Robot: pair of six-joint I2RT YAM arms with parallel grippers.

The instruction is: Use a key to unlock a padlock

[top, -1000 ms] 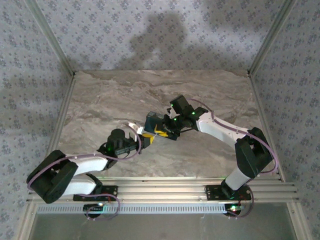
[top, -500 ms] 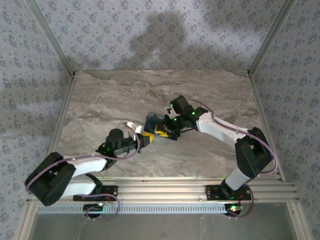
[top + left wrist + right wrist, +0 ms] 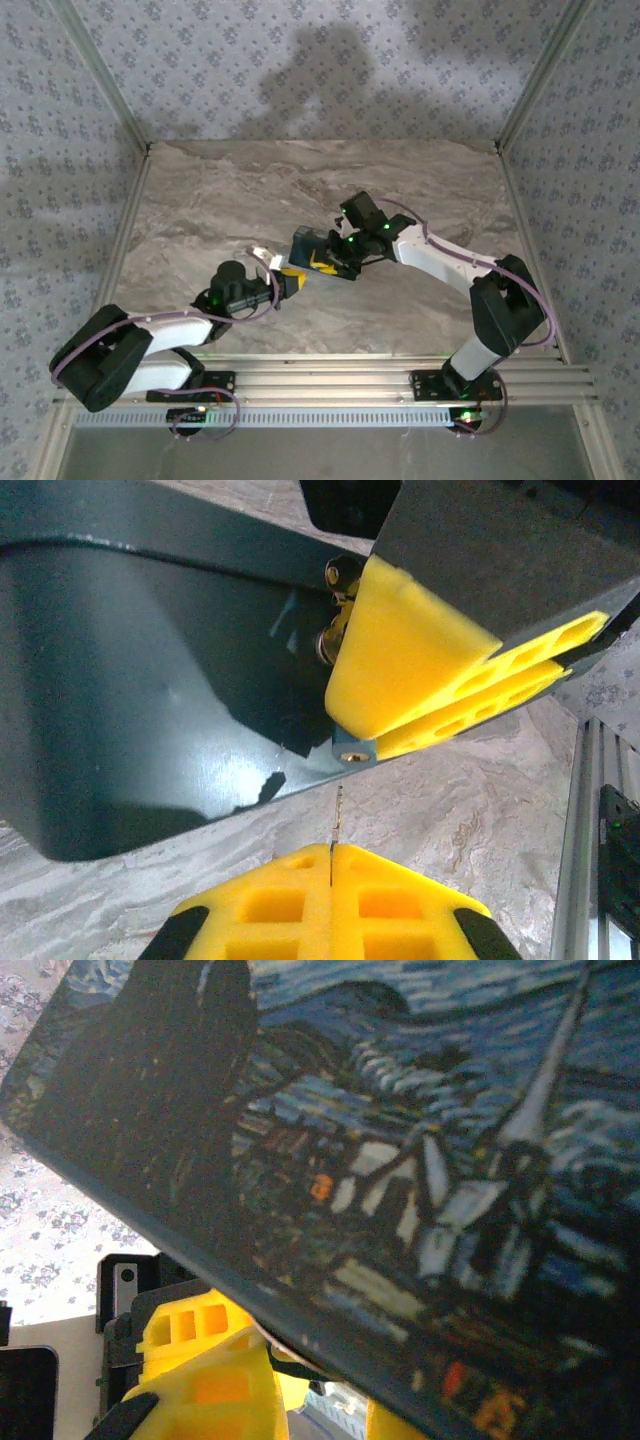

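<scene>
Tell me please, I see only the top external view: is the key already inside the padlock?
Observer: Not yet. In the left wrist view the key ends just below the padlock, with a small gap between them.
Operator: Is it well aligned with the keyhole?
Observer: Nearly. The brass keyhole sits slightly right of the key's tip.
Operator: What holds the padlock?
Observer: The right end effector pinches it between its yellow fingers, beside the dark box.

Box (image 3: 450,1140) — blue painted night scene with pale swirls; worktop (image 3: 220,190) — grey-beige marbling; end effector fingers (image 3: 270,905) yellow; padlock (image 3: 352,750) blue.
</scene>
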